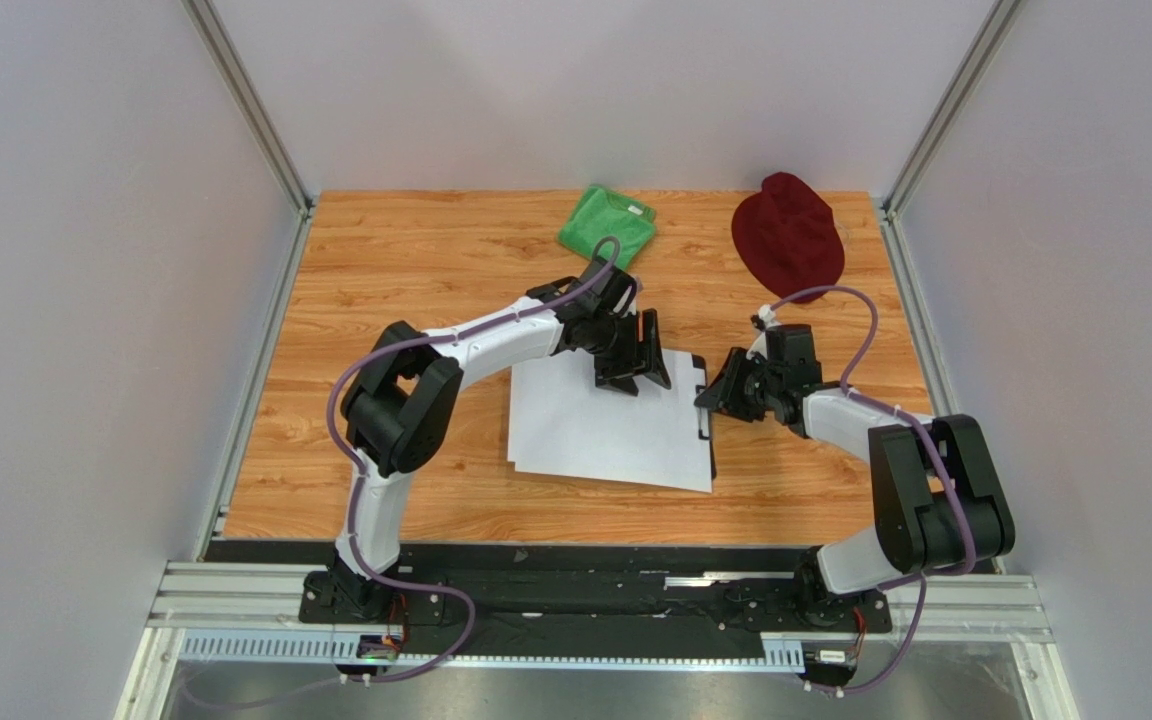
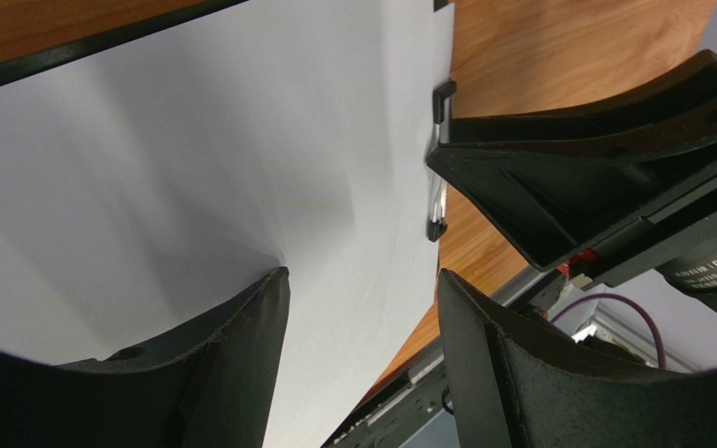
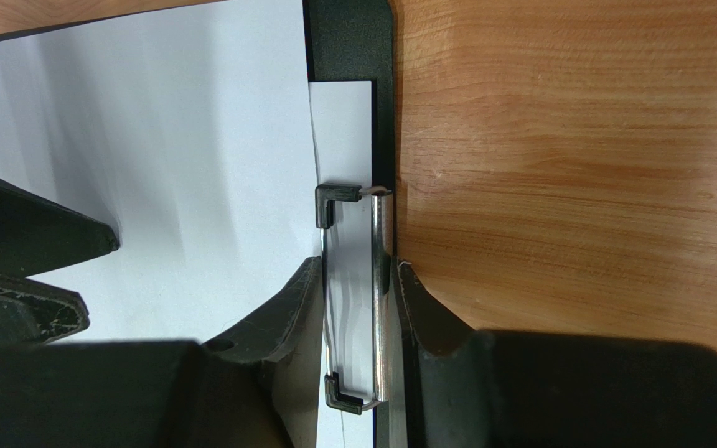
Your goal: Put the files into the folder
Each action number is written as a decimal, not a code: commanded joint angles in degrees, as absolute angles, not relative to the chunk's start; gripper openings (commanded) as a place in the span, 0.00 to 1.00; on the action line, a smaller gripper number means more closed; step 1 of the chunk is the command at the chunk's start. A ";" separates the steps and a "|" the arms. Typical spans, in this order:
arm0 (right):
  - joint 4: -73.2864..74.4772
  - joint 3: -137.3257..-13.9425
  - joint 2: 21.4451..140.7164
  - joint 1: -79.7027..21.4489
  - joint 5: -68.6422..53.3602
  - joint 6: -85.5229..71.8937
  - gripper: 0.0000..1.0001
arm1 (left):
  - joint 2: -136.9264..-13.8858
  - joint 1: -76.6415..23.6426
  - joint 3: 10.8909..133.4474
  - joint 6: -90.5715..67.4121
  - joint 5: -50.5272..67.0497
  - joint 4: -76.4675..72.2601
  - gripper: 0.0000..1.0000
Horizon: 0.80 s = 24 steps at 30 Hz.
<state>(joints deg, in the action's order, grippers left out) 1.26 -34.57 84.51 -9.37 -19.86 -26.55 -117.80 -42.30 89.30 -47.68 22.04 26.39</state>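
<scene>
White files [image 1: 597, 428] lie as a flat stack on the wooden table [image 1: 387, 285], covering nearly all of the black folder [image 3: 348, 37] beneath. Only a dark strip of the folder shows along the stack's right edge. At that right edge the right gripper [image 3: 358, 269] is clenched on the folder's silver clip [image 3: 379, 308], one finger on each side of the metal bar. Over the stack's far right corner the left gripper [image 2: 362, 278] is released, its fingers spread with bare paper between them; whether they touch the sheet cannot be told. Beyond the stack lies a green cloth [image 1: 608, 225], and beyond and to its right a dark red hat [image 1: 787, 233], both well apart from the sheets.
</scene>
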 commanded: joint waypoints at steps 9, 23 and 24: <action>0.97 -35.69 84.47 -9.67 -19.42 -26.19 0.00 | -123.38 -43.24 93.33 -51.06 23.82 22.58 0.68; -4.66 -34.01 83.67 -9.58 -25.40 -26.46 0.00 | -127.97 -42.01 91.05 -53.43 23.20 20.31 0.68; -4.40 -34.27 83.85 -9.67 -25.23 -26.19 0.00 | -128.23 -42.19 91.14 -53.70 23.73 20.04 0.68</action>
